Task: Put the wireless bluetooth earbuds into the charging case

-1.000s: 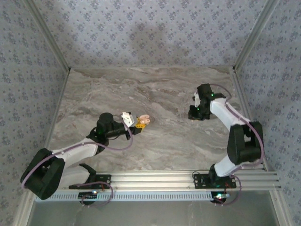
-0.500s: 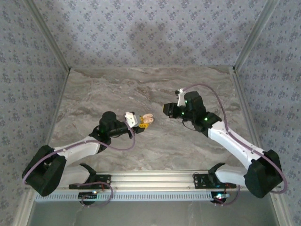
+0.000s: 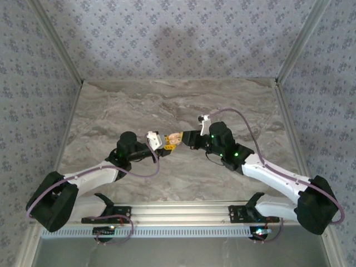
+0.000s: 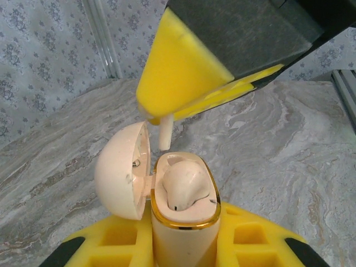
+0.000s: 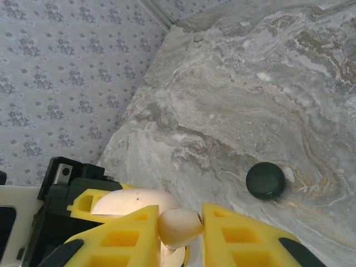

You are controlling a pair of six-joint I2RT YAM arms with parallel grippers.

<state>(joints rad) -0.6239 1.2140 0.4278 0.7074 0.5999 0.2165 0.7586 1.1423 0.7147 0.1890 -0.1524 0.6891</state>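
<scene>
Two arms meet: the left end effector (image 3: 168, 144) grips the open charging case (image 4: 186, 233) upright, and the right end effector (image 3: 186, 137) pinches an earbud (image 5: 179, 224) stem-down just above it.

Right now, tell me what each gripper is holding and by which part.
The left gripper clamps the open charging case by its lower body. The right gripper pinches an earbud by its bud, stem hanging out toward the case.

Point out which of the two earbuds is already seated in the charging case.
The cream earbud lying in the open charging case; the other earbud is pinched in the right gripper above it, stem down.
</scene>
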